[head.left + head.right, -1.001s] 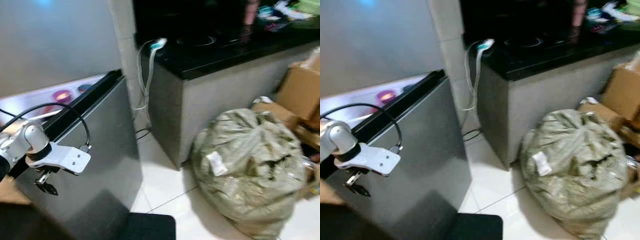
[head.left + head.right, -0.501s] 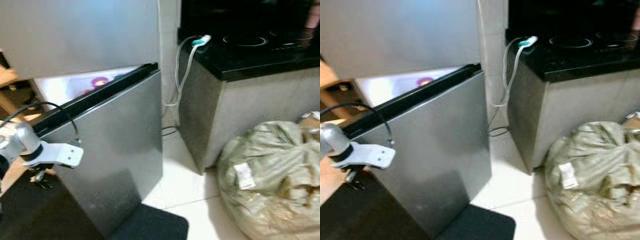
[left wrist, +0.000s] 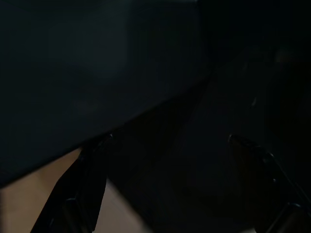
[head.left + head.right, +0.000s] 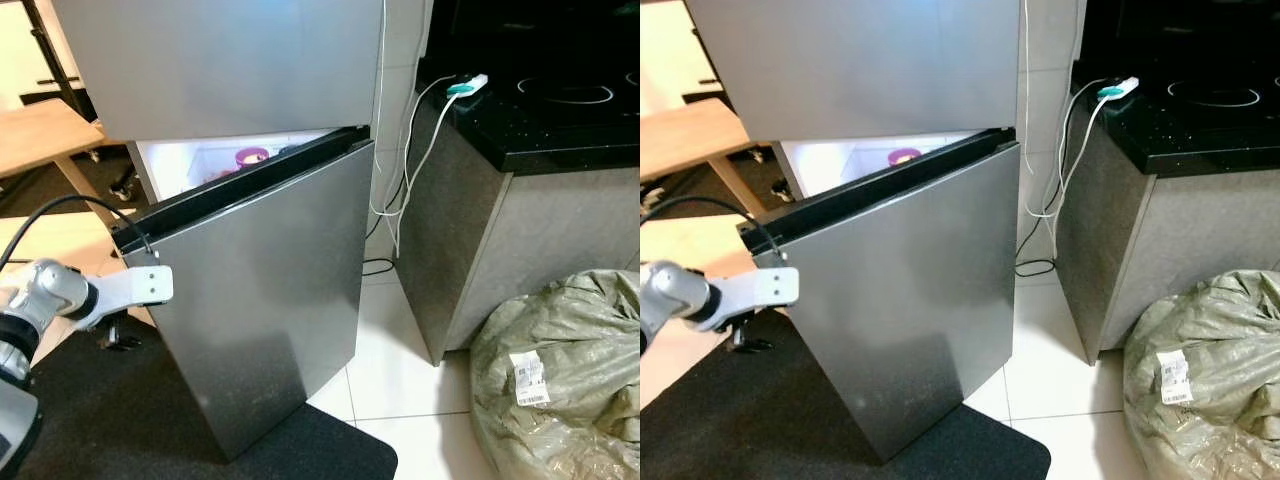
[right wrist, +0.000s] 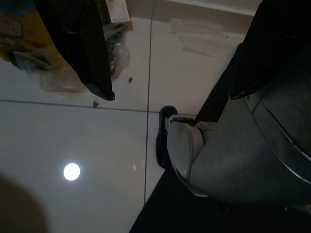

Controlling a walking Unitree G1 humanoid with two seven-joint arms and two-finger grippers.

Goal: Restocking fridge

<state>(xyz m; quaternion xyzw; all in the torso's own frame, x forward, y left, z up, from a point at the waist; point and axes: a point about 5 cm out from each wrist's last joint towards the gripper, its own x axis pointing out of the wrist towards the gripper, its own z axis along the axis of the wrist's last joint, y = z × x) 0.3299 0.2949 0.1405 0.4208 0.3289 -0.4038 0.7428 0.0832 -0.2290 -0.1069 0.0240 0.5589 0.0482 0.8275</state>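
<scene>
Since the earlier frame my view has swung left and my left arm sits lower against the fridge door (image 4: 270, 300). That lower door stands ajar, its lit compartment showing a pink container (image 4: 251, 156). My left gripper (image 3: 170, 145) is at the door's outer edge, fingers (image 3: 80, 184) spread apart. My right gripper's (image 5: 160, 63) state I cannot tell. A sack (image 4: 565, 370) lies beside the counter (image 4: 540, 130).
</scene>
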